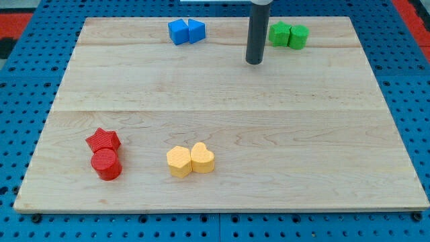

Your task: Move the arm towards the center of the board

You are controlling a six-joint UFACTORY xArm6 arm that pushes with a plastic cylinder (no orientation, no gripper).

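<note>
My tip (pixel 254 62) stands upright on the board (pixel 222 87), touching nothing, green blocks (pixel 289 35) just to its right, blue blocks (pixel 186 31) well left.

Wooden board (pixel 269 134) with paired blue (pixel 186 31), green (pixel 289 35), red (pixel 105 154), yellow blocks (pixel 191 160)

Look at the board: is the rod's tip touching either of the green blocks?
No, my tip stands apart from the green blocks, with bare board between them, to the view's left of the pair.
</note>
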